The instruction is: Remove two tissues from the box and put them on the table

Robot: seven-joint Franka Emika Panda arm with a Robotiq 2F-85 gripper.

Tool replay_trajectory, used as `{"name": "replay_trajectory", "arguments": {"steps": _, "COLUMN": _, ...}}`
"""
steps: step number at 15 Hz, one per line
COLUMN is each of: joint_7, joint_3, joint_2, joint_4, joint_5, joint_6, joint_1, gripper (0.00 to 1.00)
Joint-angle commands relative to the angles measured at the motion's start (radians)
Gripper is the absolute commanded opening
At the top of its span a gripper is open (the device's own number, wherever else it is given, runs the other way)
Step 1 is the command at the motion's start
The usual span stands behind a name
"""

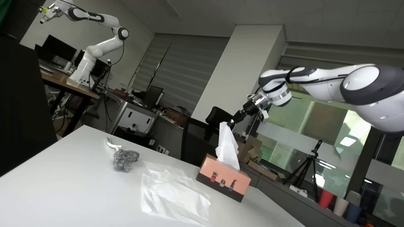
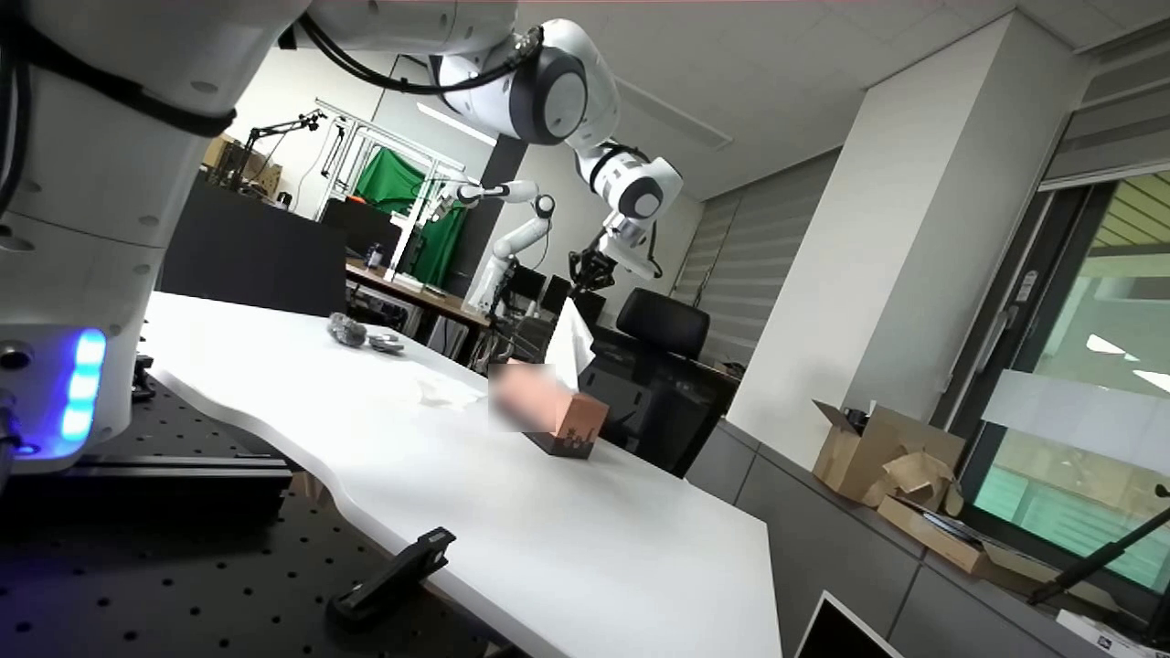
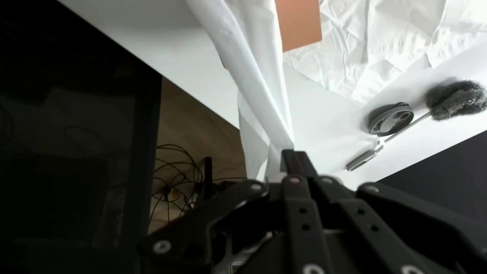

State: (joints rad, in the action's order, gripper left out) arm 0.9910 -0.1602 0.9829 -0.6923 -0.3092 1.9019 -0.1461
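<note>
The tissue box (image 1: 222, 181), orange with a dark base and small plant pictures, stands on the white table near its edge. It also shows in an exterior view (image 2: 582, 422), partly blurred, and in the wrist view (image 3: 299, 24). My gripper (image 1: 231, 122) is above the box, shut on the top end of a white tissue (image 1: 228, 148). This tissue hangs stretched from the fingertips (image 3: 298, 161) down to the box top, its lower end at the opening. White crumpled tissue (image 1: 173, 192) lies spread flat on the table beside the box; I cannot tell how many sheets.
A grey fuzzy duster (image 3: 456, 99) with a thin handle and a round grey ring-like object (image 3: 392, 119) lie on the table (image 1: 79, 176) past the spread tissue. A black chair (image 2: 663, 322) stands just beyond the table edge behind the box.
</note>
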Motion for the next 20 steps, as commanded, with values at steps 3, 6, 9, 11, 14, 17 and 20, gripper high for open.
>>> {"name": "replay_trajectory", "arguments": {"steps": 3, "joint_7": -0.073, "joint_3": 0.043, "joint_2": -0.177, "joint_4": -0.201, "joint_5": 0.096, "joint_6": 0.095, "joint_1": 0.149, "gripper": 0.0}}
{"name": "replay_trajectory", "arguments": {"steps": 6, "joint_7": -0.074, "joint_3": 0.048, "joint_2": -0.278, "joint_4": -0.352, "joint_5": 0.146, "joint_6": 0.126, "joint_1": 0.221, "gripper": 0.0}}
{"name": "replay_trajectory", "arguments": {"steps": 9, "joint_7": -0.074, "joint_3": 0.048, "joint_2": -0.387, "joint_4": -0.484, "joint_5": 0.183, "joint_6": 0.108, "joint_1": 0.261, "gripper": 0.0}}
{"name": "replay_trajectory", "arguments": {"steps": 11, "joint_7": -0.07, "joint_3": 0.037, "joint_2": -0.457, "joint_4": -0.572, "joint_5": 0.177, "joint_6": 0.093, "joint_1": 0.274, "gripper": 0.0}}
{"name": "replay_trajectory", "arguments": {"steps": 14, "joint_7": 0.003, "joint_3": -0.009, "joint_2": -0.561, "joint_4": -0.717, "joint_5": 0.11, "joint_6": 0.094, "joint_1": 0.26, "gripper": 0.0}}
{"name": "replay_trajectory", "arguments": {"steps": 17, "joint_7": -0.011, "joint_3": -0.029, "joint_2": -0.521, "joint_4": -0.664, "joint_5": 0.115, "joint_6": 0.083, "joint_1": 0.262, "gripper": 0.0}}
{"name": "replay_trajectory", "arguments": {"steps": 20, "joint_7": -0.01, "joint_3": -0.036, "joint_2": -0.537, "joint_4": -0.69, "joint_5": 0.116, "joint_6": 0.084, "joint_1": 0.263, "gripper": 0.01}}
